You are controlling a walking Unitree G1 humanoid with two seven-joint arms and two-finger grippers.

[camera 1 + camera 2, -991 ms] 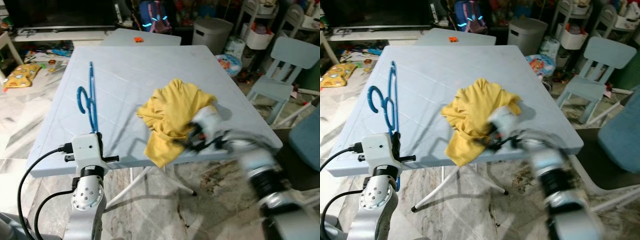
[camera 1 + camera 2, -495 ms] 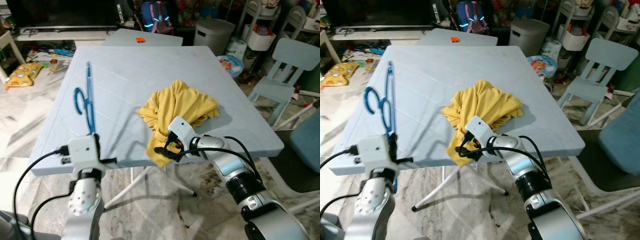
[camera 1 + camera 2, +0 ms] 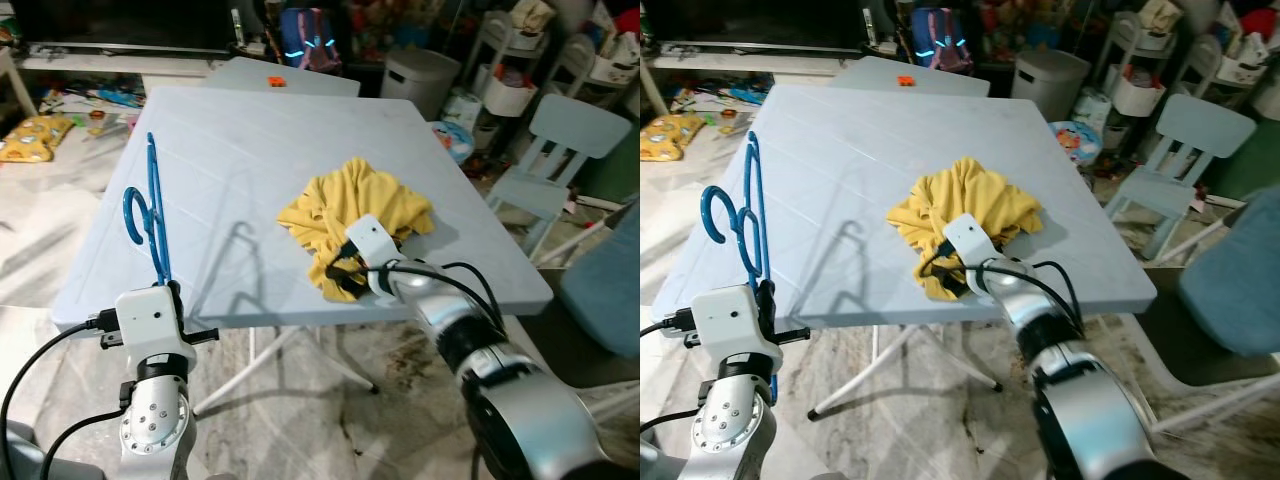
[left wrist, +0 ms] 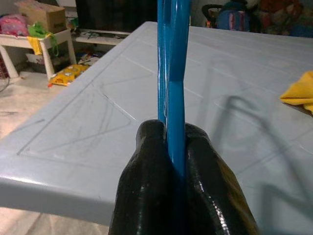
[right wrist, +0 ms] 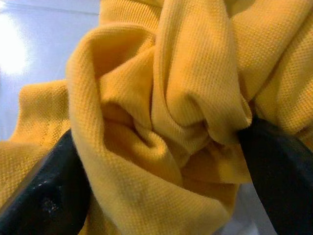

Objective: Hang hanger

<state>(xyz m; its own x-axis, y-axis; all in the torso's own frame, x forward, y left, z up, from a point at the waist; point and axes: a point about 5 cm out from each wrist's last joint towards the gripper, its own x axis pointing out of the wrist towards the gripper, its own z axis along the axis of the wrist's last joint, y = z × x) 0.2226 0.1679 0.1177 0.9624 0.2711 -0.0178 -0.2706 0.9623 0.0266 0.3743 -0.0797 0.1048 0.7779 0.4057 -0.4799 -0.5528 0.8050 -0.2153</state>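
While the left pincer [image 4: 177,161] stays pressed together on the blue hanger [image 3: 150,215], holding it upright over the near edge of the counter [image 3: 240,150] at about 8 o'clock from the cloth, the right arm has finished its swing inward. Half a second back the right pincer [image 3: 345,277] was higher, over the near part of the yellow shirt [image 3: 355,215]; now it sits on the counter at the heap's 6 o'clock side. Right wrist view: the two black fingers [image 5: 46,191] are spread, with a fold of yellow knit bunched between them. Not yet closed on it, as far as shows.

The hanging tail of cloth seems to have been pushed up onto the counter; the heap looks more compact.

Hanger hook points up and to the left, with one shoulder end of the hanger clamped between the left fingers. It is well apart from the shirt.

Judgement: the right side is set for a pinch on the fabric. The next step is likely closing on it and lifting so the collar can meet the hanger. Risk: grabbing several layers at once, which would make it hard to open the neck.
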